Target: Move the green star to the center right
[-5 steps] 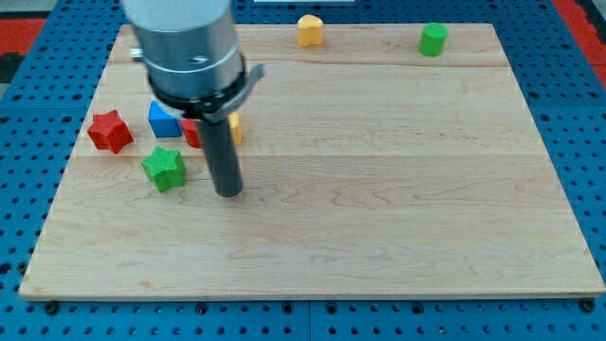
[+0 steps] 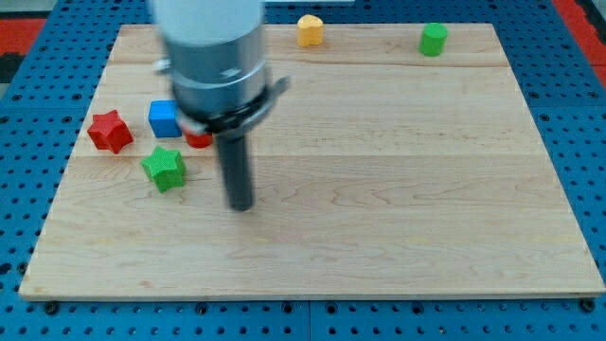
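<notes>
The green star lies on the wooden board at the view's left, below a blue cube. My tip rests on the board to the right of the green star and slightly lower, a clear gap apart from it. A red star lies left of the blue cube.
A red block is partly hidden behind my rod, right of the blue cube. A yellow block and a green block sit at the view's top edge of the board.
My tip has moved a little to the right and down, away from the green star. The yellow block beside the red one is now hidden behind the arm. The blocks have not moved.
</notes>
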Robot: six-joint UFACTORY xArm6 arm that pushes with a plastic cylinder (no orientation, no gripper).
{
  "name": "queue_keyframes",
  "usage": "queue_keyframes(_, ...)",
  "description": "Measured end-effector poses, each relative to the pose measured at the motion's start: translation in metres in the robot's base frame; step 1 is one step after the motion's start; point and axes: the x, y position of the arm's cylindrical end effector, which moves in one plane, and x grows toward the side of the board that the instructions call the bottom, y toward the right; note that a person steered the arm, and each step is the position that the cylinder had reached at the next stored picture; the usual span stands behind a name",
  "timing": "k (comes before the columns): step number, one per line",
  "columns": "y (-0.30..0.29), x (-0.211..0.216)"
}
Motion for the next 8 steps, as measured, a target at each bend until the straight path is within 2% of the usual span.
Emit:
queue_keyframes(1, -0.088, -0.005)
queue_keyframes(2, -0.093, -0.033)
queue_keyframes(3, -0.014, -0.053)
queue_keyframes(5, -0.052, -0.063)
queue_keyframes(6, -0.032, -0.092)
queue_keyframes(7, 0.024, -0.099)
queue_keyframes(8, 0.111, -0.099)
